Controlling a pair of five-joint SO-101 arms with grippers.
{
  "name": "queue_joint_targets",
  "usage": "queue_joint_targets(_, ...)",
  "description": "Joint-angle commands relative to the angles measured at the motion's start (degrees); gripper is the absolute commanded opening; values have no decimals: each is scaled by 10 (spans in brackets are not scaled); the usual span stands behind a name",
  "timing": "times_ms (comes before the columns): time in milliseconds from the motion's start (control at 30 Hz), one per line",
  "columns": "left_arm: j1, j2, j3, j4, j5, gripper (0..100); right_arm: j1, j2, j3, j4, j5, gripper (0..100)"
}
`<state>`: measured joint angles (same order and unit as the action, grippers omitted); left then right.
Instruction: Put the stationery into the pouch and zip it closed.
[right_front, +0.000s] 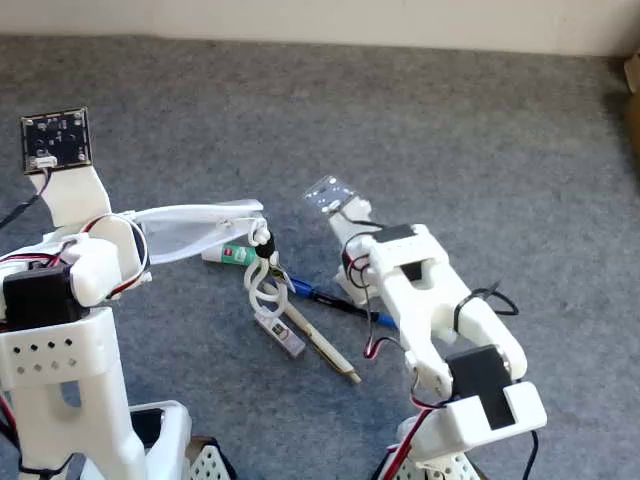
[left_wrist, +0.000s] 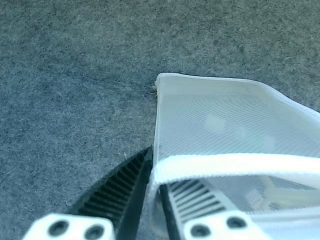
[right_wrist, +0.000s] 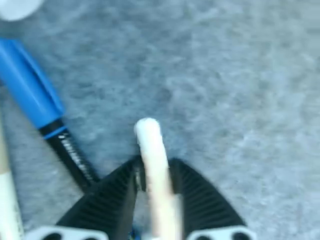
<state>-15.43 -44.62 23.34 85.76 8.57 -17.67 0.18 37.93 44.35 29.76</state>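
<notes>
We have the right gripper clamped on a white pen. The pen runs between the two fingers across the gripper's own line, and its rounded tip sticks out to one side of the fingers, flat along the grey carpet. The left gripper is pinched shut on one end of the white mesh pouch, with the fabric edge caught between its ridged fingers.

What matters for the next move, as we judge it, is where the pouch lies from the loaded claw. It is off toward the left arm's side, near but not touching. Its long axis stretches across the table from the left gripper toward the middle, so its free end is the part closest to the right arm. We cannot tell from above which way the mouth faces. The left wrist view shows a thick white band crossing just beyond the fingers, which may be the zip edge.

The rest of the stationery lies loose between the arms: a blue pen and a cream pencil, both slanting across the carpet, and a white tube with a green label just beside the pouch. The right arm is the nearer one to the blue pen and the pencil
</notes>
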Motion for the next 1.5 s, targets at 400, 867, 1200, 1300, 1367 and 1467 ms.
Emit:
queue_joint_targets(400,-5,8,6,-16,7,7,51,-33,-44,25,-58,5)
queue_joint_targets(867,-5,8,6,-17,7,7,75,-285,14,42,-188,5)
queue_joint_targets(1200,-5,8,3,-25,8,7,72,-455,48,44,-308,5)
queue_joint_targets(1300,-5,8,0,-27,8,7,72,-517,59,44,-328,5)
queue_joint_targets(1367,-5,9,4,-36,8,7,71,-560,68,44,-349,5)
queue_joint_targets(1467,-5,12,4,-37,8,7,63,-620,84,44,-379,5)
